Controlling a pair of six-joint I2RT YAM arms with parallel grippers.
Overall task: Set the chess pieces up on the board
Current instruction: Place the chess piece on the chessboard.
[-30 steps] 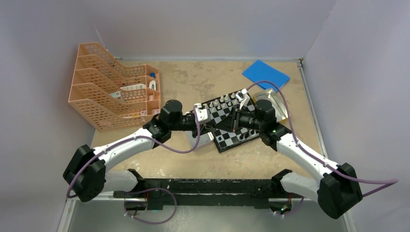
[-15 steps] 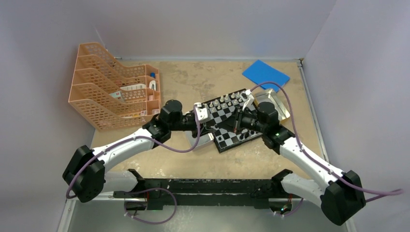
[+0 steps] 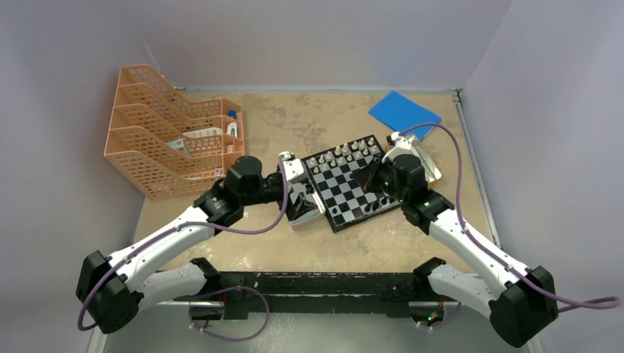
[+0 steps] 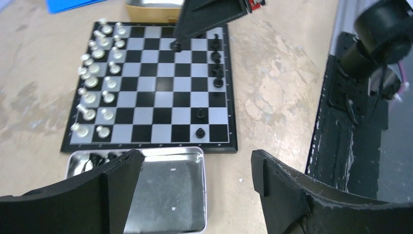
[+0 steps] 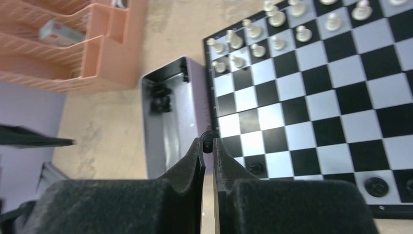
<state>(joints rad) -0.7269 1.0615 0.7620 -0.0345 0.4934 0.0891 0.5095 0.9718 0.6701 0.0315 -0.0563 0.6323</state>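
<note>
Right tool [image 5: 208, 146] pinching black piece [image 5: 208, 135], left tool [image 4: 195, 163] spread over tin [image 4: 170, 195] holding black pieces [image 4: 97, 160]

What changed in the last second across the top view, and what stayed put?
The left arm shifted slightly left, its jaws now open above the tin. The right arm shifted slightly right, jaws shut on a black piece over the board. Board, white pieces, rack and blue pad stayed put.
</note>
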